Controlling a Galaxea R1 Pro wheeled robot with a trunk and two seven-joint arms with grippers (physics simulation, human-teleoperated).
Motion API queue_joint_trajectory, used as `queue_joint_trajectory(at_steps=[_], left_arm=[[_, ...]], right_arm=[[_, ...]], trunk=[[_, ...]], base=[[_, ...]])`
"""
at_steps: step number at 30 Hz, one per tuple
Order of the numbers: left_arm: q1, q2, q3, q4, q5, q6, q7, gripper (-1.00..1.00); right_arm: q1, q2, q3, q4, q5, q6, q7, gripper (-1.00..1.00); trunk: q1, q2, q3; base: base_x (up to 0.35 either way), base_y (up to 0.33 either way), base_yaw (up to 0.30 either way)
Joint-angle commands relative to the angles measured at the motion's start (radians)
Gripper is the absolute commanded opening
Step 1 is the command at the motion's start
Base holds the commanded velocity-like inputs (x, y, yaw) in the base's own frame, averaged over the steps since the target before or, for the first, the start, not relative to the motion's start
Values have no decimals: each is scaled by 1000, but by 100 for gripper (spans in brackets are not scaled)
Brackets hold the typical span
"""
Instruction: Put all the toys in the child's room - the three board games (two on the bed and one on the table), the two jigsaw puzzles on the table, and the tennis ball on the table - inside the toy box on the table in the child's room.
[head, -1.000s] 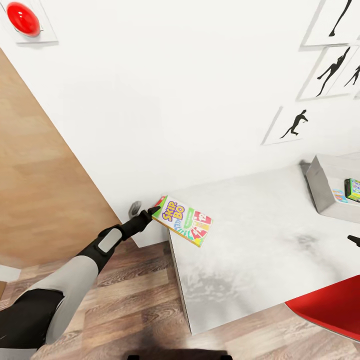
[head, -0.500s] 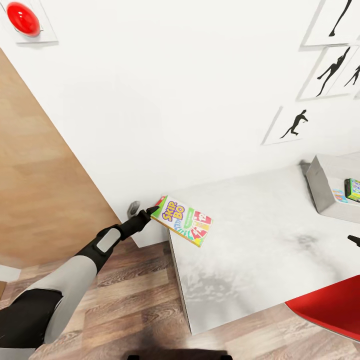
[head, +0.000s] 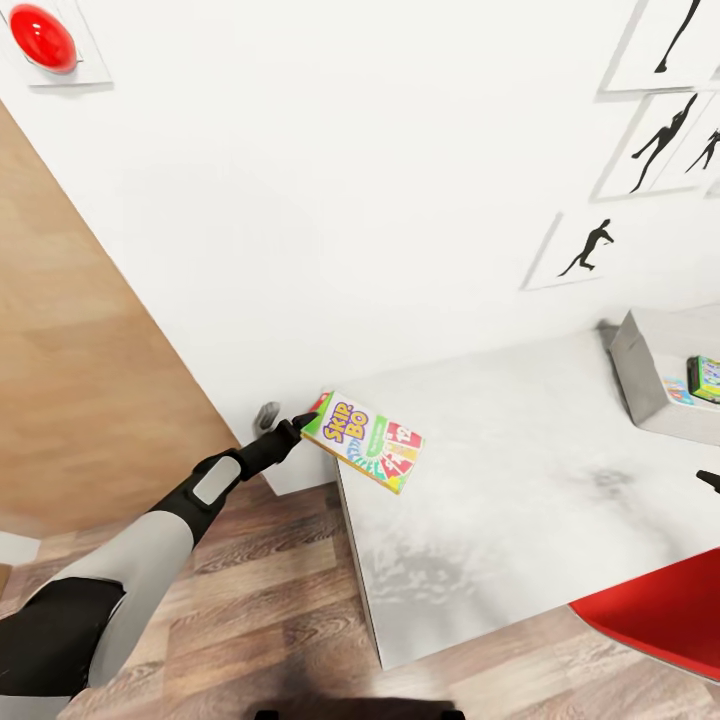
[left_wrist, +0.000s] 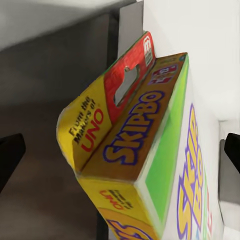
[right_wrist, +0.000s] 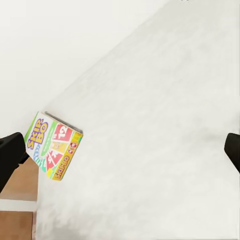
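The Skip-Bo game box (head: 365, 442) lies on the counter (head: 520, 480) at its corner, far from the toy box (head: 650, 385), with the left hand (head: 300, 423) spread around its near end, fingers not yet closed. If they close on so little, the box may tip or slip off the edge.

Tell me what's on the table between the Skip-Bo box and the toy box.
Nothing: in the head view the table is bare between the Skip-Bo box at its corner and the toy box.
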Motion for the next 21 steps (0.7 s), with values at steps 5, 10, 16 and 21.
queue_joint_trajectory(at_steps=[5,10,16,21], left_arm=[[-1,1,-4,0,9,5,-1,100],[-1,1,-4,1,9,4,-1,100],[0,2,-4,1,9,4,-1,100],[-1,1,-4,1,9,5,-1,100]], right_arm=[[-1,0,-2,0,5,4,6,100],[-1,0,-2,0,5,4,6,100],[-1,0,-3,0,5,4,6,100],[-1,0,-3,0,5,4,6,100]], trunk=[[1,-2,-1],[1,-2,-1],[1,-2,-1],[1,-2,-1]], base=[[0,0,-129],[0,0,-93],[0,0,-41],[0,0,-18]])
